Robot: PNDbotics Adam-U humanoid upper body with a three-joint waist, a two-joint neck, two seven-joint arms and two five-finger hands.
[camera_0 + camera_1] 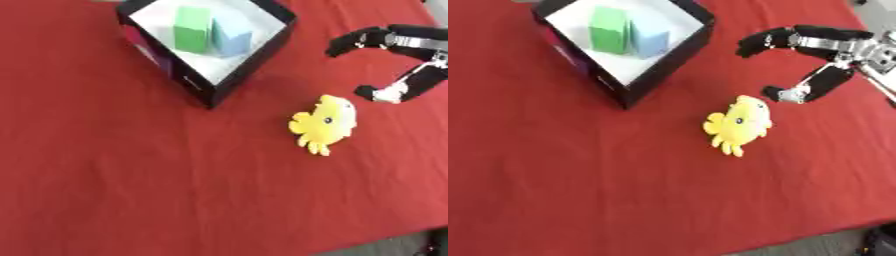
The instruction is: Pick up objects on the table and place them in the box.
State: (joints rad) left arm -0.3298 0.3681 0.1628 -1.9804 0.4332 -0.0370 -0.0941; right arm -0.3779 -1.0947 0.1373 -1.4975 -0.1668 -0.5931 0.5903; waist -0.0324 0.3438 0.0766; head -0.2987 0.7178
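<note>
Two blocks inside box; right hand fingers spread wide, empty, just beside yellow plush on desk.

red cloth covers table; grey floor strip at lower right corner.

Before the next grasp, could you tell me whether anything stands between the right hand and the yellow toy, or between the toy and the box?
Nothing visible does. The right hand hangs open just beyond the yellow plush toy, with only bare red cloth between them, and likewise between the toy and the box.
</note>
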